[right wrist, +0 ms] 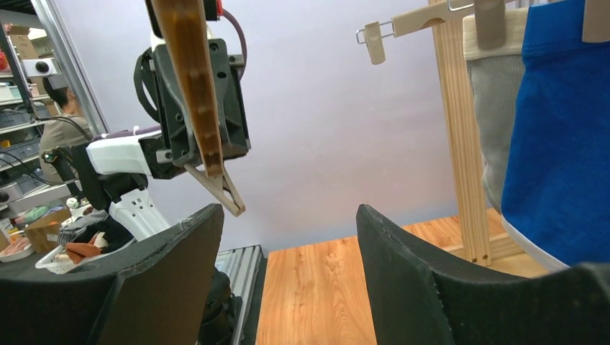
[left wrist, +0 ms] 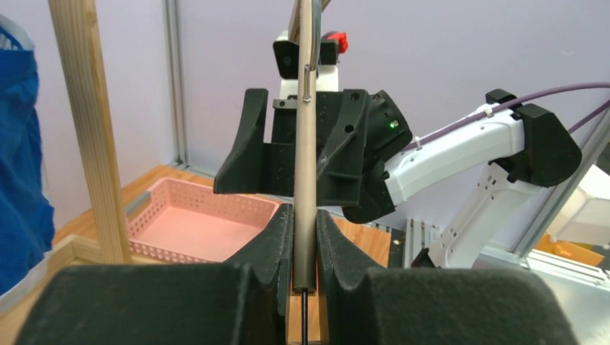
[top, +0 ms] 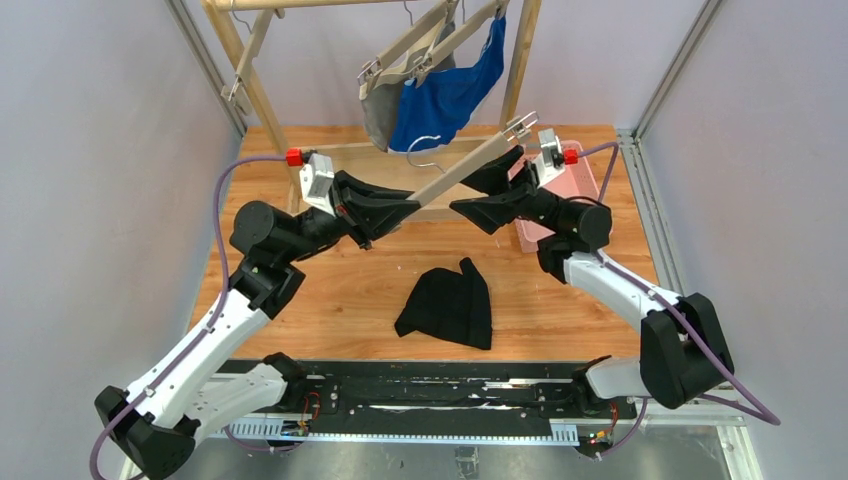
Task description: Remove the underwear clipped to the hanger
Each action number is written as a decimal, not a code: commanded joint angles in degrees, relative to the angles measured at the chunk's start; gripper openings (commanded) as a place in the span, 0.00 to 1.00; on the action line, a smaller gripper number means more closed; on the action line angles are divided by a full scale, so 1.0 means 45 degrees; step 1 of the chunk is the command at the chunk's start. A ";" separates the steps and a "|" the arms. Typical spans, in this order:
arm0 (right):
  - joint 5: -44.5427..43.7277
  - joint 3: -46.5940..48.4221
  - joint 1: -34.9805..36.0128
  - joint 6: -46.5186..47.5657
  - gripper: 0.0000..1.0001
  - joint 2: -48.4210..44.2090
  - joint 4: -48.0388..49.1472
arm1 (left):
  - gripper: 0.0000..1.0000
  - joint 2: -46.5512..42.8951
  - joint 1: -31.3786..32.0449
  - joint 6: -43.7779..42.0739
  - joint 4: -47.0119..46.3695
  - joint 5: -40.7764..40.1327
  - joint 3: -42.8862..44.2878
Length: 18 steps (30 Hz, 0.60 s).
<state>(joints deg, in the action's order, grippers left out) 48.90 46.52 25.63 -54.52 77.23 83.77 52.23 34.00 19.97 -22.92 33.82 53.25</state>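
The black underwear (top: 447, 305) lies flat on the table between the arms. The grey underwear (top: 378, 112) and the blue underwear (top: 445, 95) hang clipped to hangers on the wooden rack (top: 240, 60); both also show in the right wrist view, blue (right wrist: 557, 136) and grey (right wrist: 495, 108). My left gripper (top: 408, 207) is shut on the bar of a bare beige hanger (top: 470, 160), seen pinched between its jaws in the left wrist view (left wrist: 305, 215). My right gripper (top: 462, 197) is open and empty (right wrist: 288, 212), just beside that hanger's bar (right wrist: 193, 86).
A pink perforated basket (top: 533, 237) sits at the table's right behind the right arm and shows in the left wrist view (left wrist: 201, 226). Another bare hanger (top: 250, 50) hangs at the rack's left. The rack's base frame (top: 440, 212) lies under the grippers.
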 commanded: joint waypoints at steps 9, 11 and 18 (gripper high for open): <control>-0.0724 -0.1355 0.0894 0.6759 0.70 -0.2708 -0.9610 | 0.00 -0.1828 0.0082 -0.4021 0.8113 -0.7819 0.1965; -0.3373 -0.0916 0.2007 0.9755 0.71 -0.3778 -1.4298 | 0.00 -0.2006 0.0082 -0.4263 0.9484 -0.9427 0.2321; -0.8201 -0.1538 0.4168 1.1702 0.72 -0.4488 -1.8969 | 0.00 -0.3289 0.0082 -0.3602 1.2017 -1.0282 0.2580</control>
<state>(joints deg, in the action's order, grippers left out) 26.63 41.85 41.98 -11.79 57.47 16.71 40.77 34.00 3.73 21.34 -7.09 62.74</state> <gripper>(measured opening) 0.714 0.148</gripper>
